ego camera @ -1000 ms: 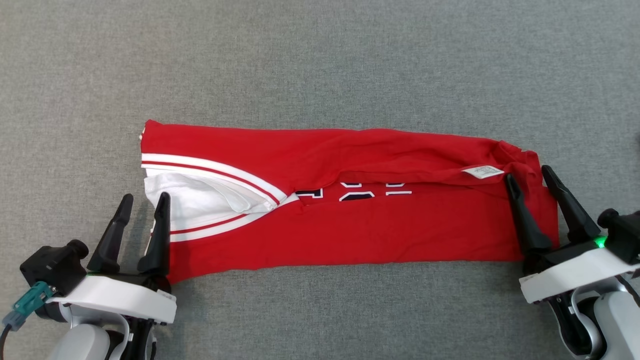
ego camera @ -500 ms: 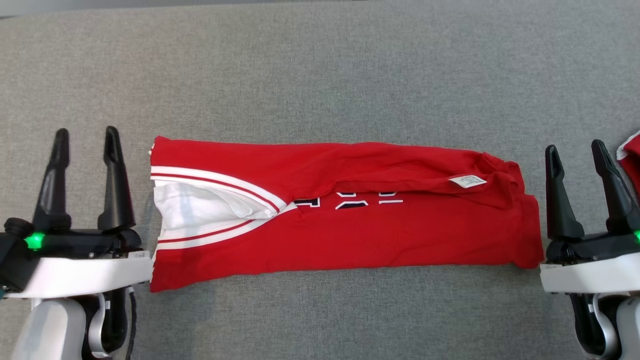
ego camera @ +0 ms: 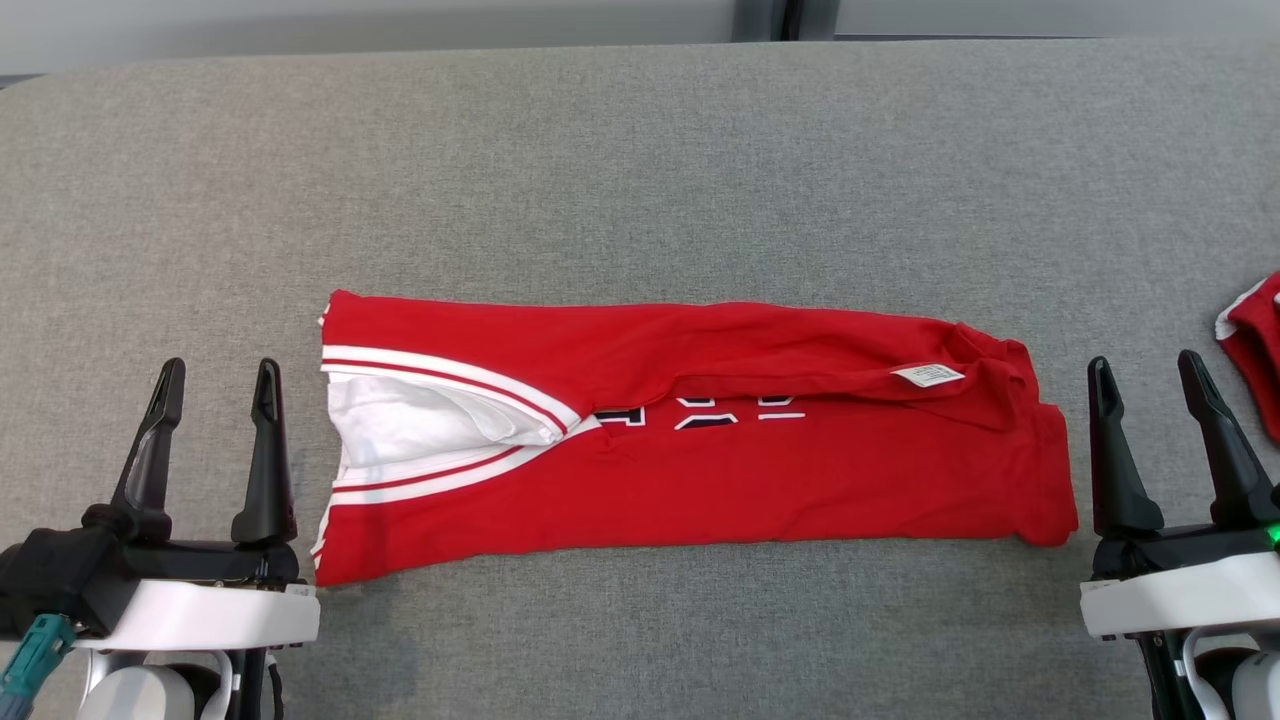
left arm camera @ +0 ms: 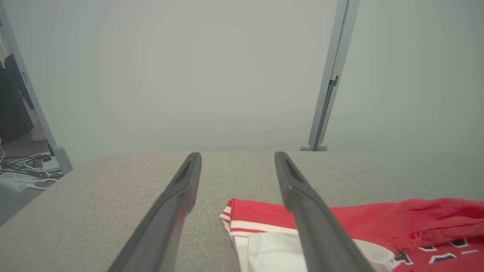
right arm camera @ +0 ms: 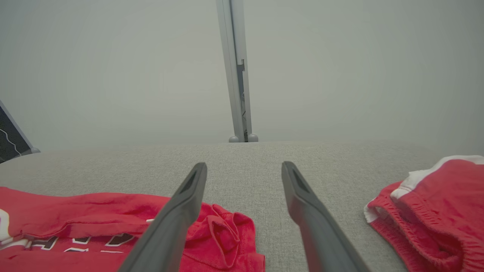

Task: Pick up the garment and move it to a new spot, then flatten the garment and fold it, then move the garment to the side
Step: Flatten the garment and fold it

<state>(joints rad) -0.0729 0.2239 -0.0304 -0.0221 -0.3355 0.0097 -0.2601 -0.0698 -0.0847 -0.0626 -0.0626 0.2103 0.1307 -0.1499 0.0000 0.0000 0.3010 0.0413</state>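
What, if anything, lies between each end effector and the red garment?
Nothing visible does. Only bare grey surface separates the left end effector and the right end effector from the two ends of the garment. A second red piece lies on the right end effector's outer side, not between.

1. Garment (ego camera: 700,470): red jersey, white-and-red striped trim, white inside showing at left end, dark white-edged lettering.
2. State: folded lengthwise into a long band, right end rumpled.
3. Position: flat on grey surface (ego camera: 640,180), lying left to right.
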